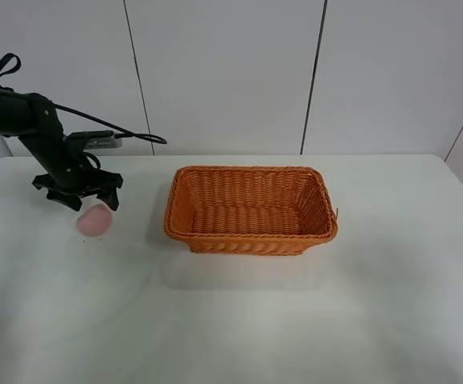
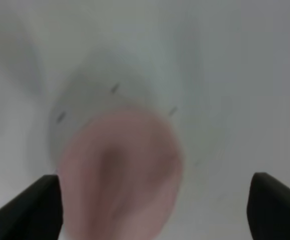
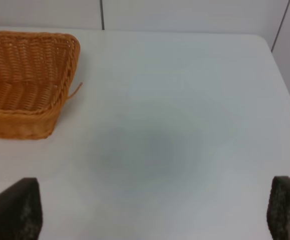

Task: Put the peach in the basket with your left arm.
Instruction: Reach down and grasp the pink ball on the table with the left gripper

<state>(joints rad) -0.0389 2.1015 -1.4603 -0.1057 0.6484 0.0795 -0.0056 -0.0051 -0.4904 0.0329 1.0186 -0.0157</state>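
The pale pink peach (image 1: 95, 221) lies on the white table at the left, well left of the orange wicker basket (image 1: 251, 210). My left gripper (image 1: 79, 195) hangs open just above and behind the peach, its black claws spread either side. In the left wrist view the peach (image 2: 119, 175) is blurred and close, between the two fingertips (image 2: 27, 210), not touched by either. The basket is empty and stands at the table's middle. My right gripper (image 3: 150, 220) is open over bare table, with the basket's corner (image 3: 27, 80) off to one side. The right arm is out of the exterior view.
The white table (image 1: 295, 320) ends at a white panelled wall at the back. Black cables (image 1: 111, 126) trail from the left arm toward the wall. A loose wicker strand sticks out at the basket's right corner (image 1: 337, 214).
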